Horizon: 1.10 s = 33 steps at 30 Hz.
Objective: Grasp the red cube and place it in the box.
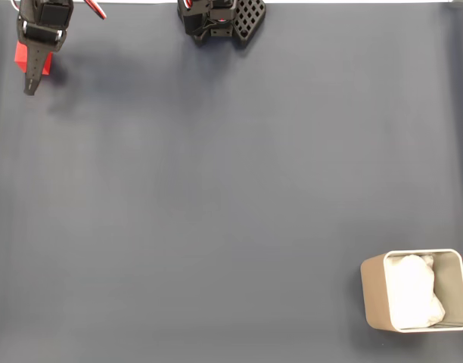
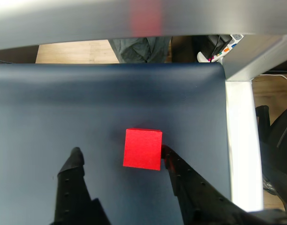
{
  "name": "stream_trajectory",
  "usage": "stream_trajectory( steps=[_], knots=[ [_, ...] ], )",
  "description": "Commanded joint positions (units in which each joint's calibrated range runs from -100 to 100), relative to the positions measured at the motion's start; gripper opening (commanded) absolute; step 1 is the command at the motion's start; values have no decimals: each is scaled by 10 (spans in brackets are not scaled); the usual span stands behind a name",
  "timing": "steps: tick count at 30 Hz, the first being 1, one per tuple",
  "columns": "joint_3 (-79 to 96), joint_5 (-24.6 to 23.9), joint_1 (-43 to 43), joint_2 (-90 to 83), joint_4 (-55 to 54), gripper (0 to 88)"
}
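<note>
Fingers (image 2: 120,154) spread wide, gripping nothing; 1 red cube (image 2: 142,148) between; 1 box (image 1: 375,295).

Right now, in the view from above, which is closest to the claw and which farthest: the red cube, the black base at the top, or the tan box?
From the gripper at top left of the fixed view:
1. The red cube, right beside it.
2. The black arm base, top centre.
3. The box, far off at bottom right.

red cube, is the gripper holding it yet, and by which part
Nothing is held. The gripper is open around the red cube, which sits on the mat with one finger at its right face.
</note>
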Motion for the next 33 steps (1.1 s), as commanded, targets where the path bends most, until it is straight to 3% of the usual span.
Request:
stream_trajectory(
  steps=[1, 17, 33],
  knots=[
    [-29, -5, -6, 1, -6, 226],
    [-49, 7, -17, 3, 18, 4],
    [-178, 2, -66, 6, 138, 0]
  ],
)
